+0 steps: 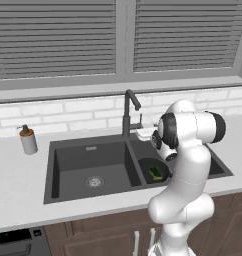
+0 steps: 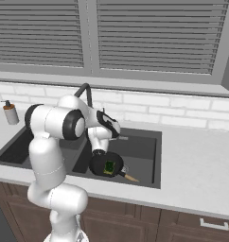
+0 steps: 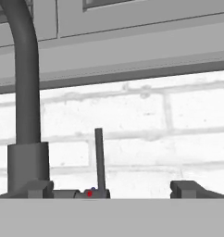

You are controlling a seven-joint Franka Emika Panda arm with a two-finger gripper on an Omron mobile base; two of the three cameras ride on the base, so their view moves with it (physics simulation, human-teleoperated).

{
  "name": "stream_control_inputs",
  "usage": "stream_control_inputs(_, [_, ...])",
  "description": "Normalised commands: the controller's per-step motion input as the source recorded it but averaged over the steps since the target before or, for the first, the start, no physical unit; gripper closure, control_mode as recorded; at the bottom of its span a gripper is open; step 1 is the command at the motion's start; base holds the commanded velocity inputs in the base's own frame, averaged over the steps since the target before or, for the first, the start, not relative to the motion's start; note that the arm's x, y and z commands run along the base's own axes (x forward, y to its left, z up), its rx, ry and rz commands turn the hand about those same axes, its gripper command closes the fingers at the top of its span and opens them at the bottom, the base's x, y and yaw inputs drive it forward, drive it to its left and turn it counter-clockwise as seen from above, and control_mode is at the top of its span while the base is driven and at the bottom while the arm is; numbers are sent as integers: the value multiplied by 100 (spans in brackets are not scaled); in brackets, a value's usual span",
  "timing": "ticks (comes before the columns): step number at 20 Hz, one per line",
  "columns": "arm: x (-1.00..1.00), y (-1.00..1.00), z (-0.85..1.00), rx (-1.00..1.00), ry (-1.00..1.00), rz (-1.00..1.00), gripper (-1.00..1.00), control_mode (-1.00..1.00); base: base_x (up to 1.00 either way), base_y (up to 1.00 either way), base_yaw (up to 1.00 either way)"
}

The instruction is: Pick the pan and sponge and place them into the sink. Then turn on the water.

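Claw (image 3: 112, 189) open near faucet lever (image 3: 99, 159)

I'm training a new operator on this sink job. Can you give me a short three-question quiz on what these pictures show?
1. True or false: the sponge lies inside the pan.
2. Which basin of the sink holds the pan: A, the one nearer the soap dispenser; B, the other one?
3. Fill in: the open gripper faces the faucet and its thin upright ____.

Key: 1 true; 2 B; 3 lever.
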Motion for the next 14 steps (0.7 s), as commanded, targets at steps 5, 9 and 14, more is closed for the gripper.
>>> stream_control_inputs(5, [7,42,-7,-4,0,0,-100,-100,0,0,0])
stream_control_inputs(9, [19,13,0,0,0,0,-100,-100,0,0,0])
stream_control_inputs(14, [18,0,0,0,0,0,-100,-100,0,0,0])
